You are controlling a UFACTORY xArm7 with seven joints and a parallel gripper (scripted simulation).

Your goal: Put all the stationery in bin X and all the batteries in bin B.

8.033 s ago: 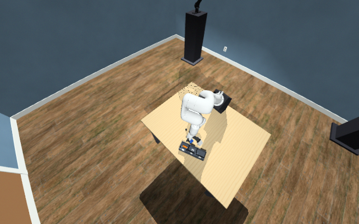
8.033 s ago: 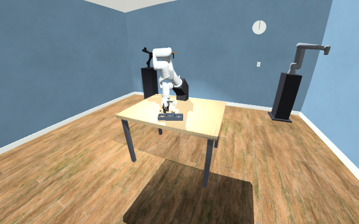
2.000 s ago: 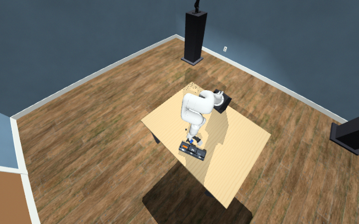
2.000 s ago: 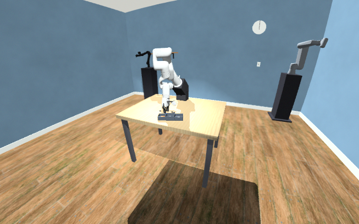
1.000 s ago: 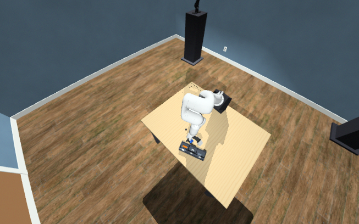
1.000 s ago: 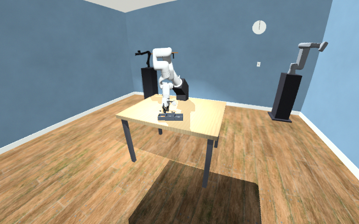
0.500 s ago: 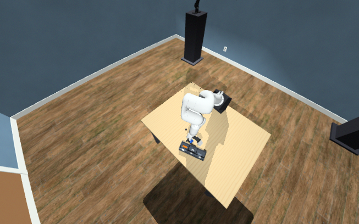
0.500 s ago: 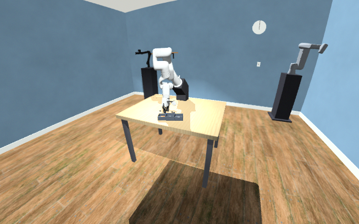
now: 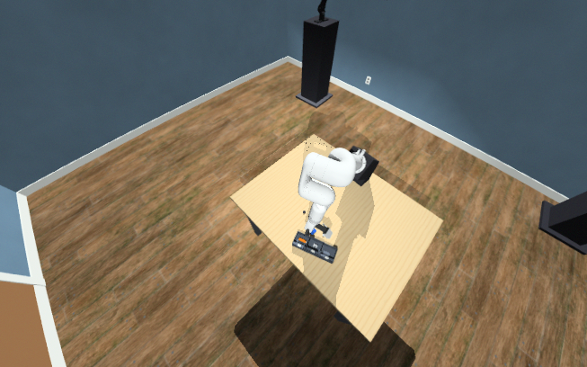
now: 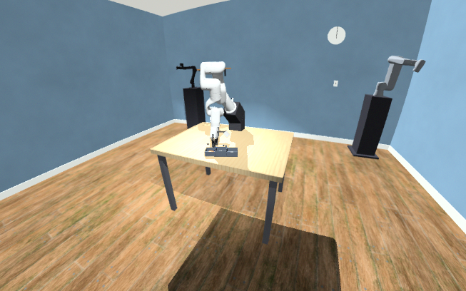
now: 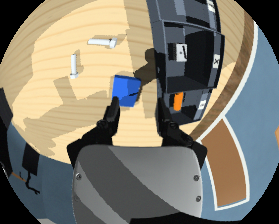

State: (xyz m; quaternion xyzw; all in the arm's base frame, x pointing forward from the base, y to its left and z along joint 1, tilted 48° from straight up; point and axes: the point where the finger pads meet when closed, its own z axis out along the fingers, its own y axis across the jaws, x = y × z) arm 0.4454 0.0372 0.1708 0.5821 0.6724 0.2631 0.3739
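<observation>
Hovering half-open over the table (image 9: 391, 237), the gripper (image 11: 138, 111) holds nothing; a blue block (image 11: 127, 90) lies between its fingers, beside the bins (image 9: 315, 246).

Matte blue walls (image 10: 82, 72) enclose the room, trimmed along the bottom by a white baseboard (image 9: 149, 122). The floor is brown wood planking (image 10: 64, 224). A light wooden square table top (image 10: 263, 151) stands on dark grey legs (image 10: 268, 213) and casts a dark shadow (image 10: 256, 259) on the floor. Tall black pedestals (image 10: 370, 124) stand by the walls. A round white wall clock (image 10: 336, 35) hangs high, with a small white wall outlet (image 10: 335, 83) below it.
</observation>
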